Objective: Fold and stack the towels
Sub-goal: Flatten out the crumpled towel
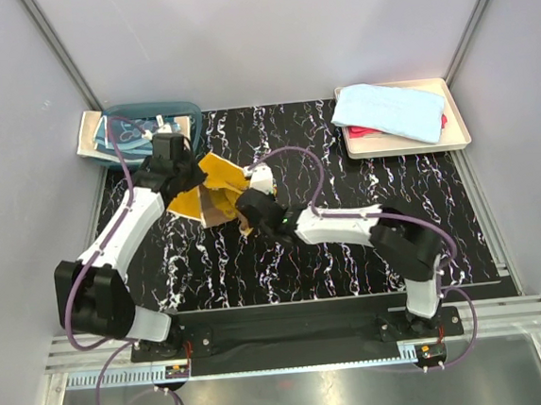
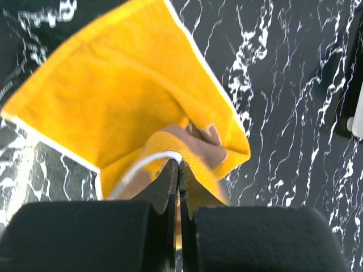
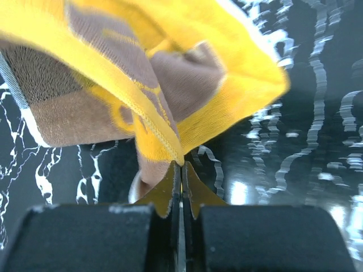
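Top external view gives you the orange-yellow towel (image 1: 219,180), bunched between both tools over the left-centre of the black marbled table (image 1: 352,262). It has white hems, and brown print shows on its folds. Your left tool (image 2: 177,164) is pressed together on a white-hemmed edge. Your right tool (image 3: 180,165) pinches a folded edge of the same cloth. Behind the left arm sits the teal basin (image 1: 186,107) with a dusty blue towel (image 1: 124,135) inside. Well apart, at far right, the cream tray (image 1: 461,134) carries a light blue towel (image 1: 390,111) lying over a red towel (image 1: 364,131).
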